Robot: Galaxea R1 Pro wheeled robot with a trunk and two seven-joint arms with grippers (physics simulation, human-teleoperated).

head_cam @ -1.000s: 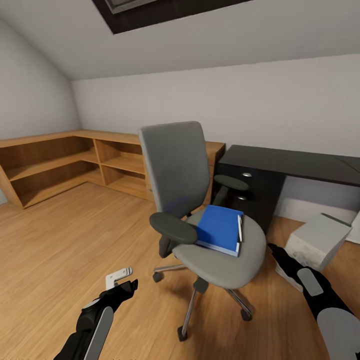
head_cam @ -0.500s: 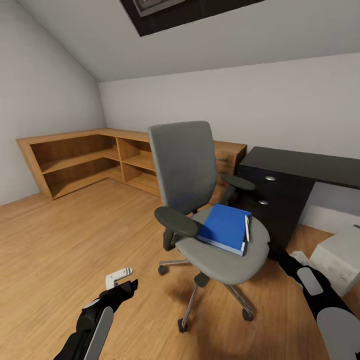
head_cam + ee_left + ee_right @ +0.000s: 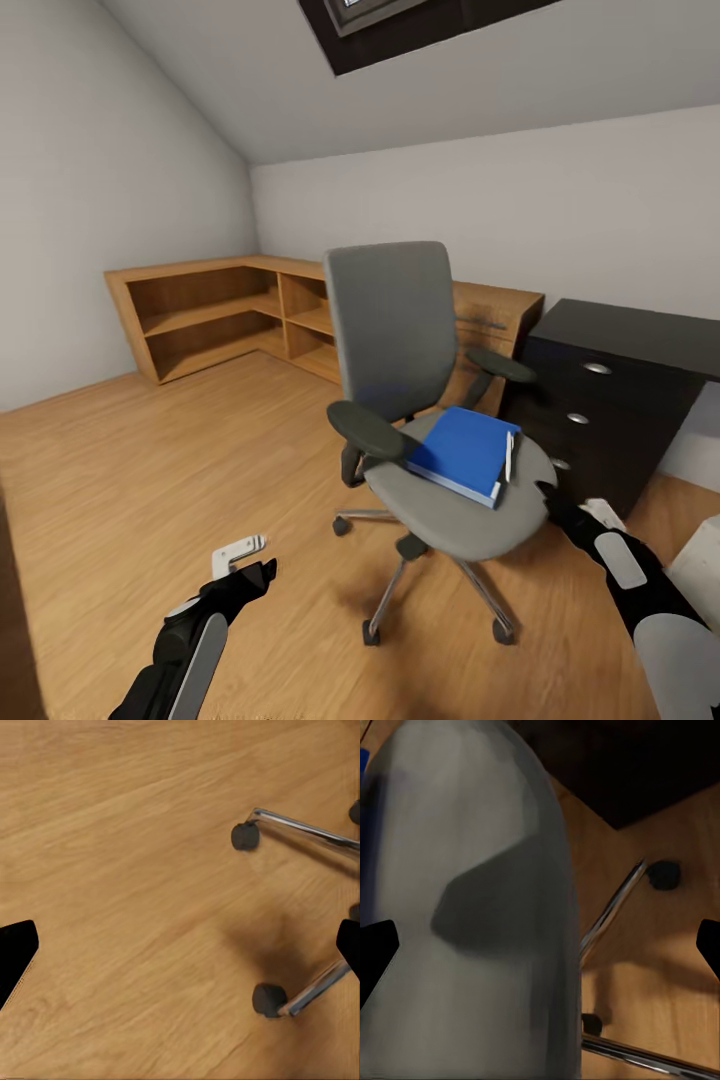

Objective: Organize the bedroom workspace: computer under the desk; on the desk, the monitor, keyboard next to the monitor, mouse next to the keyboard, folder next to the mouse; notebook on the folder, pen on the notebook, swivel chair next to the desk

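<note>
Chair (image 3: 420, 400) count one, holding one folder (image 3: 463, 452), one pen (image 3: 509, 456).

Folder (image 3: 465, 455) on swivel chair (image 3: 420, 400) seat, pen (image 3: 509, 456) along its right edge; bench (image 3: 625, 385) right of chair, corner shelving (image 3: 230, 310) behind-left.

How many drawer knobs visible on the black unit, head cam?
3, in a slanted column on the black drawer unit right of the swivel chair: top, middle, bottom, the last close to the seat's edge.
</note>
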